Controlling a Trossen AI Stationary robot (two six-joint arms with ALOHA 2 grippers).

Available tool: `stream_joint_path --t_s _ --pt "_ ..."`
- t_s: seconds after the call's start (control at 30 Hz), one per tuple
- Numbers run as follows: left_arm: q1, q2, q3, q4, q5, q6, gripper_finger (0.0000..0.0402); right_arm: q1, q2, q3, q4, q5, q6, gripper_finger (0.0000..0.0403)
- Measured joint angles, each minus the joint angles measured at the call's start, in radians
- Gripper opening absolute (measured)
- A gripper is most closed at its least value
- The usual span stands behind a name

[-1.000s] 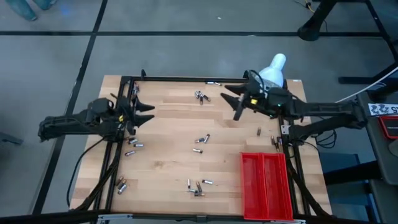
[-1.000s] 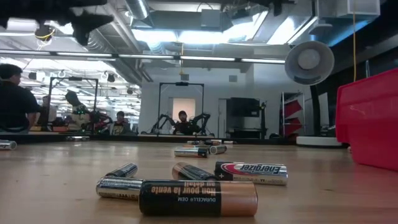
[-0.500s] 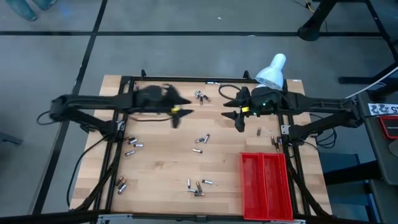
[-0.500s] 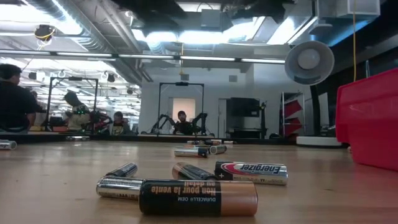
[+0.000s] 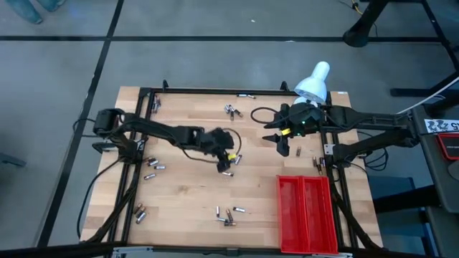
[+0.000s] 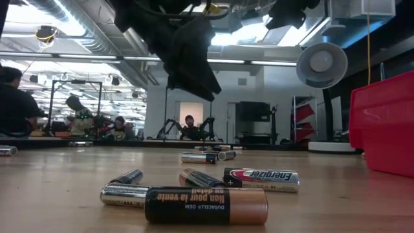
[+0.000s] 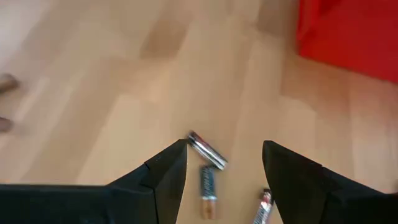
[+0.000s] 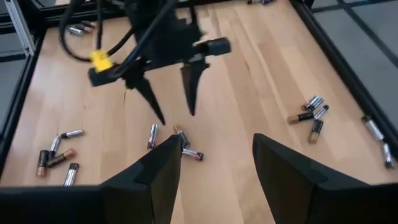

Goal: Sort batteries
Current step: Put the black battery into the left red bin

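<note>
Reaching out from the bench's (image 5: 179, 193) left edge, the left gripper (image 5: 224, 163) is hovering, jaws spread, over the central batteries (image 5: 231, 162), while the right gripper (image 5: 282, 141) is waiting with jaws spread beyond the red tray (image 5: 307, 215).

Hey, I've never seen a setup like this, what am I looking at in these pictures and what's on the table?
It is a robot with two dark arms at a wooden table. One picture looks straight down, one sits at table level, and two come from cameras on the arms' wrists. Small batteries lie scattered in little groups, and a red tray stands near the front right corner. The left hand hangs open over a few batteries in the middle, holding nothing. The right hand hovers open farther right, also holding nothing. A white lamp stands at the back edge.
</note>
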Motion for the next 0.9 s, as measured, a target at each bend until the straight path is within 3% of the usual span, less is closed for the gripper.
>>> stream_joint_path --t_s 0.3,0.63,0.8,0.9 --pt "-0.040 0.126 0.000 -0.020 -0.042 0.038 0.0198 0.028 -0.002 0.000 -0.036 0.053 0.212 0.0199" --pt "-0.031 0.200 0.000 -0.022 -0.048 0.059 0.0198 0.140 -0.010 0.000 -0.055 0.213 0.211 0.0199" --pt "-0.030 0.241 0.001 -0.014 -0.054 0.048 0.0195 0.139 -0.010 0.000 -0.069 0.182 0.160 0.0199" --pt "-0.040 0.254 0.003 -0.008 -0.081 0.046 0.0167 0.142 -0.017 0.000 -0.116 0.156 0.157 0.0199"
